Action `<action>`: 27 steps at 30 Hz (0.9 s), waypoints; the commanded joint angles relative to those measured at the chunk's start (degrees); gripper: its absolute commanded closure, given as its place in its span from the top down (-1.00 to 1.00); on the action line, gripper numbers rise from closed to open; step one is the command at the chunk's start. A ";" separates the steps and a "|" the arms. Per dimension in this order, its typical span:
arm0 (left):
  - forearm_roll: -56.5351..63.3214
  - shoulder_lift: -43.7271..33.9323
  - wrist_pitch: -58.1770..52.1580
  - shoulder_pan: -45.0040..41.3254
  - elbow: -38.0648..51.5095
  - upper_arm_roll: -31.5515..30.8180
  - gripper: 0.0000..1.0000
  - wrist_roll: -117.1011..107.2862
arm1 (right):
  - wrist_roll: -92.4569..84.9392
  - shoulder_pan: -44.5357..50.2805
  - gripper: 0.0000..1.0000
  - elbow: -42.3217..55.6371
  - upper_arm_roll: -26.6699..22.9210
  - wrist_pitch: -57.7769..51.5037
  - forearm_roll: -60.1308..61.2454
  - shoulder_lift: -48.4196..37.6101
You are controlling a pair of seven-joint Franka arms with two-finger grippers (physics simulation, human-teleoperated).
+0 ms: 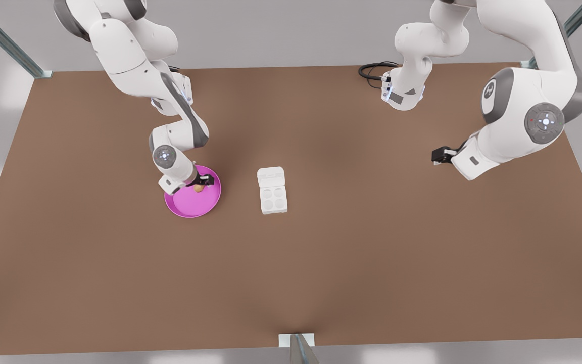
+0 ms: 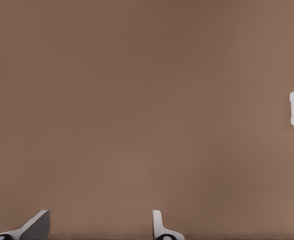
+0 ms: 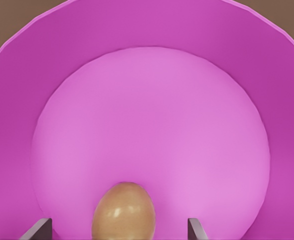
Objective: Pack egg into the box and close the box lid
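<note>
Egg: small tan-brown oval egg [image 3: 124, 211] lies on the round pink plate [image 1: 186, 207], near its middle.
Right gripper: [image 1: 204, 181] low over the plate, fingers spread either side of the egg, not touching.
Left gripper: [image 1: 438, 155] waits well apart, fingers parted, holding nothing.
Box: white four-cup carton [image 1: 274, 197], lid [image 1: 271, 177] lying open, just beside the plate.
Room: bare brown table [image 1: 372, 263] all round.

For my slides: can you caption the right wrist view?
Right gripper open, fingers either side of the egg on the pink plate.
</note>
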 commanded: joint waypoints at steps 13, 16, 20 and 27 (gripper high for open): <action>-0.43 -0.02 -1.12 1.62 2.66 -2.12 1.00 -0.09 | 0.75 -0.28 0.72 0.56 0.05 1.69 0.06 1.83; -0.34 0.15 0.37 1.54 3.19 -2.12 1.00 -0.09 | -0.48 -0.36 0.36 0.73 -0.04 1.69 0.06 2.54; 0.01 3.31 1.25 1.62 3.19 -2.21 1.00 0.09 | -1.45 -0.45 0.36 0.73 -0.04 1.34 0.06 2.63; 0.10 4.11 2.31 1.97 3.63 -2.12 1.00 0.09 | -2.68 -0.72 0.20 0.82 0.05 0.37 0.06 2.54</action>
